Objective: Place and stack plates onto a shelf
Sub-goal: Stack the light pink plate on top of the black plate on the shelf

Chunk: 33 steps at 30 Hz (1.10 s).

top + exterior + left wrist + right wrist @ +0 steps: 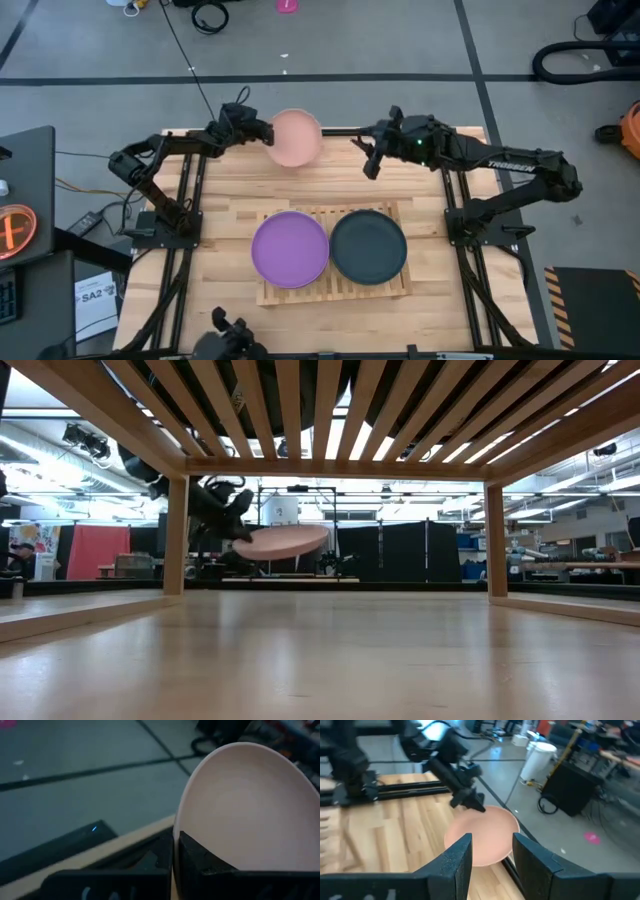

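A salmon pink plate (296, 138) hangs in the air over the table's far edge, held by my left gripper (266, 131), which is shut on its left rim. The same plate shows in the low view (281, 542), the left wrist view (250, 805) and the right wrist view (481, 835). My right gripper (371, 160) is open and hovers to the plate's right, touching nothing. A purple plate (290, 249) and a black plate (369, 246) lie side by side on the slatted wooden shelf (335, 288). My left gripper pinches the pink plate's rim (176, 827) between its two fingers, one finger above the rim and one below. The fingers reach in slanting downward from the table's left side. The plate is lifted clear of the table and sits slightly tilted.
The shelf stands in the table's middle, toward the near edge. Bare wooden tabletop (230, 190) lies between the shelf and the far edge. Black frame rails (187, 220) run along both sides of the table.
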### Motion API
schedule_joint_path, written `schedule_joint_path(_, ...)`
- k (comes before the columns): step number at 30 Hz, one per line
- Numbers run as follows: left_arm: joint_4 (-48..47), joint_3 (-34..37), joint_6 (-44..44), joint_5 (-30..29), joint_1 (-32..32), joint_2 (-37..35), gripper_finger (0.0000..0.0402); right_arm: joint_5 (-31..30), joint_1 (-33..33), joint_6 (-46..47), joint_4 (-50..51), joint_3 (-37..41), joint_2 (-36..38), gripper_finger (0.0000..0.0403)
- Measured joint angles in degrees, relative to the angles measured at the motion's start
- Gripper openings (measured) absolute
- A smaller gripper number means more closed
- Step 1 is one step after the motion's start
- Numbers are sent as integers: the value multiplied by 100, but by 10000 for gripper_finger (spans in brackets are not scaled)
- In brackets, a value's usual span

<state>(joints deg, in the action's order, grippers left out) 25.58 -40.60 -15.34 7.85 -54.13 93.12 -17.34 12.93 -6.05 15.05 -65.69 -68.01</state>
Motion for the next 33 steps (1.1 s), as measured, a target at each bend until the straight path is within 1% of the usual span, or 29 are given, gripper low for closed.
schedule_joint_path(4, 574, 0, -240, -3, 145, -9, 14, -4, 278, 383, 0, 0, 0, 146)
schedule_joint_path(7, 934, 0, -356, -6, 244, -13, 14, -124, 468, 679, -1, 0, 0, 146)
schedule_joint_path(14, 1825, -1, -399, -25, 532, -15, 14, -546, 870, 1664, -2, 0, 0, 146)
schedule_joint_path(18, 2272, -2, -399, -175, 727, -20, 14, -551, 1038, 2142, -53, 0, -3, 146)
schedule_joint_path(26, 2687, -2, -399, -367, 1084, -24, 14, -482, 1070, 3070, -593, 0, -175, 146)
schedule_joint_path(33, 2680, -2, -54, -548, 1291, -24, 14, 139, 1001, 3293, -1150, 0, -776, 146)
